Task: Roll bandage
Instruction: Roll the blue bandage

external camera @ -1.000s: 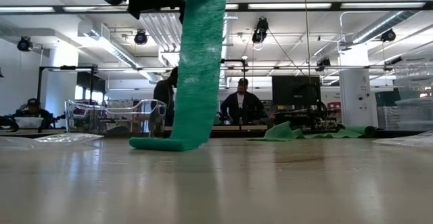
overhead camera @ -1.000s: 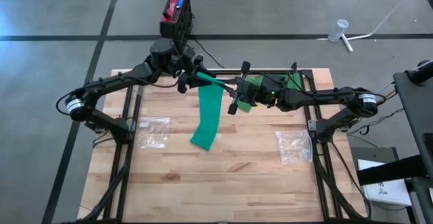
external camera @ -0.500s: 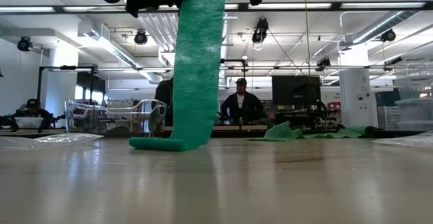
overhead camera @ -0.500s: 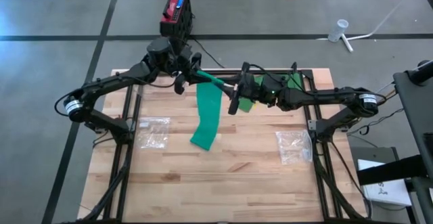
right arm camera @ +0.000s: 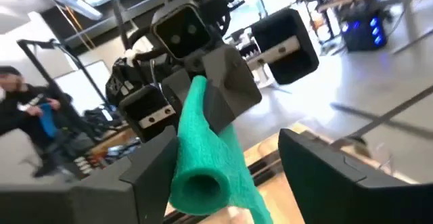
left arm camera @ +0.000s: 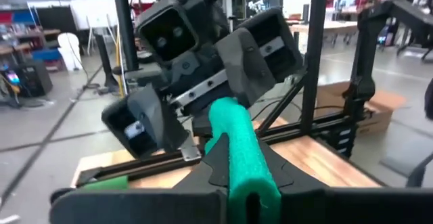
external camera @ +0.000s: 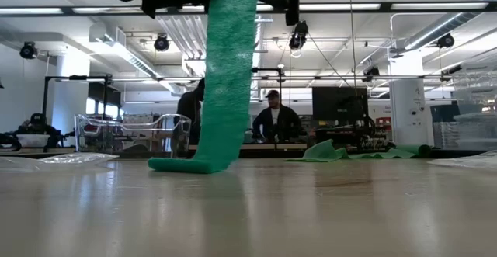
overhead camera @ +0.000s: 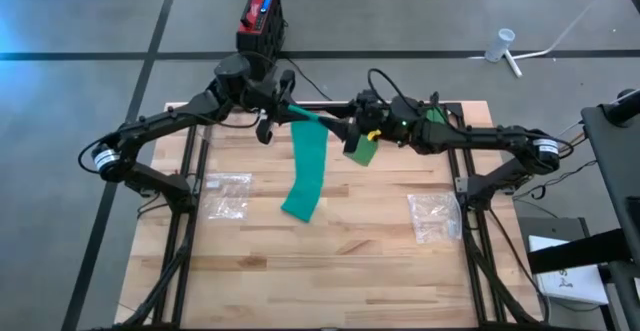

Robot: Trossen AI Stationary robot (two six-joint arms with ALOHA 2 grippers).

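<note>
With my left gripper pinching the bandage and my right gripper spread around its rolled top, upper-centre, most hangs unrolled.

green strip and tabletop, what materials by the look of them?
Green bandage: looks like soft matte crepe or elastic fabric. It hangs limp from the left gripper, folds where it meets the table, and shows a fuzzy woven texture in the low view. Tabletop: light wood planks with visible grain and seams, apparently sealed.
</note>
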